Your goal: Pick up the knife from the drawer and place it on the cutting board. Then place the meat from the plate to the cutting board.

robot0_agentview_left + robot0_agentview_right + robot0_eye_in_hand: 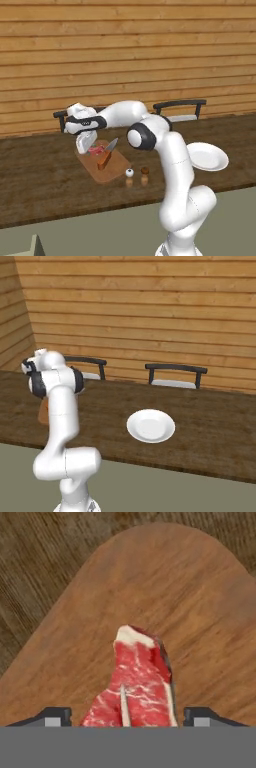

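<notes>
Meat (pixel 137 679), flat raw red slab w/ pale streaks, lies below the fingers (pixel 127 724), which sit wide apart, on the light-brown wooden cutting board (pixel 200 612); not gripped. Probably soft and floppy, slippery, so hold mid-slab. Knife w/ reddish-brown handle (pixel 106 156) lies on board, round white plate (pixel 150 425) bare on dark wood worktop (pixel 215 426).

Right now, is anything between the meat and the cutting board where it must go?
Nothing visible. The meat already lies on the cutting board; the knife lies beside it.

Base views flank arm, share plate (pixel 207 156); hand view close above cutting board (pixel 165 602).
</notes>
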### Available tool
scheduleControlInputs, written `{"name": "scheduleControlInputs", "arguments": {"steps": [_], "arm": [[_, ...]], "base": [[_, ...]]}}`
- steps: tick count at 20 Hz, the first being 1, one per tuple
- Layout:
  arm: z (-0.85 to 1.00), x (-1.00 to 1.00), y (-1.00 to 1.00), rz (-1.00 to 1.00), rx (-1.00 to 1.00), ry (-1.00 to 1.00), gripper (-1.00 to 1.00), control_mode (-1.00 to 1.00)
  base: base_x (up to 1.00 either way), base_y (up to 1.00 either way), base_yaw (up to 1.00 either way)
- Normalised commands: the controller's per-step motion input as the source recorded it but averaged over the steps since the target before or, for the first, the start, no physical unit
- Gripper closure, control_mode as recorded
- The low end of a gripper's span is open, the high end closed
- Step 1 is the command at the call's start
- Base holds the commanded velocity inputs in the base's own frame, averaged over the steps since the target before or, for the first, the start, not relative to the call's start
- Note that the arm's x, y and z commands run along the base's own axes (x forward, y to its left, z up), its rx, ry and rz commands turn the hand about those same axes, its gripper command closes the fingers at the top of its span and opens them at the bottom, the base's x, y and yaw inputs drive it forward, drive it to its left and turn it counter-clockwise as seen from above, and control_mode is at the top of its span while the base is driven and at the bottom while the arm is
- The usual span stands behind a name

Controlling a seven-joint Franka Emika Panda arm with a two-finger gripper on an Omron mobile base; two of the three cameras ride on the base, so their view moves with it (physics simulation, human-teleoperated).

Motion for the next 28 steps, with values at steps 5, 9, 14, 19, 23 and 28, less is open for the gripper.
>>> {"name": "scheduleControlInputs", "arguments": {"steps": [5,9,14,19,23,28], "arm": [[0.52,-0.38,-0.28,0.02,0.06,-0.01,-1.0,-1.0],[0.86,-0.18,-0.25,0.01,0.04,-0.09,-1.0,-1.0],[0.93,-0.23,-0.23,0.02,0.02,-0.16,-1.0,-1.0],[0.67,-0.47,-0.37,0.0,0.02,-0.15,-1.0,-1.0],[0.46,-0.72,-0.56,0.0,0.02,-0.15,-1.0,-1.0],[0.28,-0.72,-0.86,0.0,0.03,-0.13,-1.0,-1.0]], "base": [[0.0,0.0,0.0],[0.0,0.0,0.0],[0.0,0.0,0.0],[0.0,0.0,0.0],[0.0,0.0,0.0],[0.0,0.0,0.0]]}}
